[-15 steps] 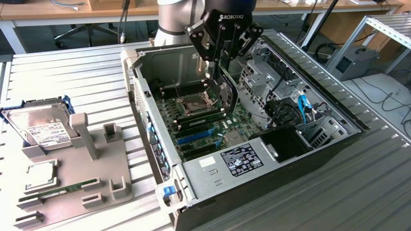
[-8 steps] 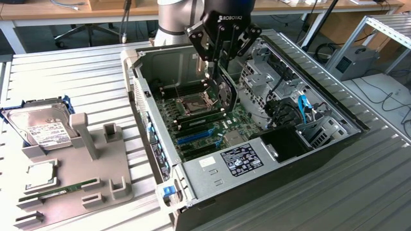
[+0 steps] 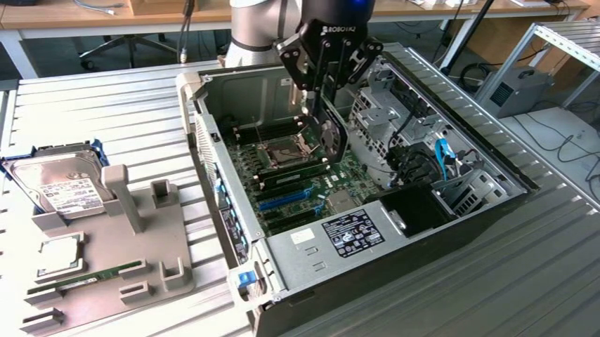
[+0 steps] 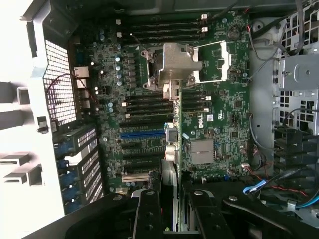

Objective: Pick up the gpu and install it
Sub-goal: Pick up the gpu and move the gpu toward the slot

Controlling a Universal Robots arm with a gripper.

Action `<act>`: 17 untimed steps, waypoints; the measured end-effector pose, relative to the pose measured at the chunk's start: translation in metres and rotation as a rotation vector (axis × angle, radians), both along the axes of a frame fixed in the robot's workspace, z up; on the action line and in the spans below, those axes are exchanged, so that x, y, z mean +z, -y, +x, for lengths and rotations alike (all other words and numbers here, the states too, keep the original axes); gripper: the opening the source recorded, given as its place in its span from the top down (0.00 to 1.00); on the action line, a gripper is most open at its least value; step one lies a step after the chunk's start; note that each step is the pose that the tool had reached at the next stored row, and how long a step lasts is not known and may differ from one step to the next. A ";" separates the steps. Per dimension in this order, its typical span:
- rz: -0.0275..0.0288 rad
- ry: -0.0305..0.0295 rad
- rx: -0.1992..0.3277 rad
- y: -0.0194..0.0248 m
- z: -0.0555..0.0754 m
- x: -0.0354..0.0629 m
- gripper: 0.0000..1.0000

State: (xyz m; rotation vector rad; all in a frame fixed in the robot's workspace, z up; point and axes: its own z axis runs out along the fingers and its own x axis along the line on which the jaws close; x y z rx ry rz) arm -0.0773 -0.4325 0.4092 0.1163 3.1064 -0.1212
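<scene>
Your gripper (image 3: 325, 98) is clamped on the gpu (image 3: 331, 140), which is held on edge over the open computer case (image 3: 291, 256), well above the middle of the motherboard (image 3: 310, 189), not yet lowered to the board.

I'm running this from afar in what looks like a robotics lab. My arm (image 3: 255, 24) rises behind a ribbed metal bench (image 3: 103, 119), its gripper (image 3: 322, 116) clamped on the gpu (image 3: 334, 144) above an opened computer case (image 3: 375, 239). At lower left of the exterior frame, a grey fixture (image 3: 140, 246) racks a hard drive (image 3: 66, 189) and other parts. Wooden desks (image 3: 56, 12) and a chair base (image 3: 126, 45) line the top edge. At right are an aluminium-profile frame (image 3: 563, 35) and loose floor cables (image 3: 563, 140).
</scene>
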 end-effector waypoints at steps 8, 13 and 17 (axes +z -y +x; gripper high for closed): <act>0.0000 0.0000 0.000 -0.0031 0.009 -0.0030 0.74; -0.0001 0.0000 0.000 -0.0047 0.013 -0.0039 0.74; -0.0001 0.0000 0.000 -0.0063 0.017 -0.0046 0.74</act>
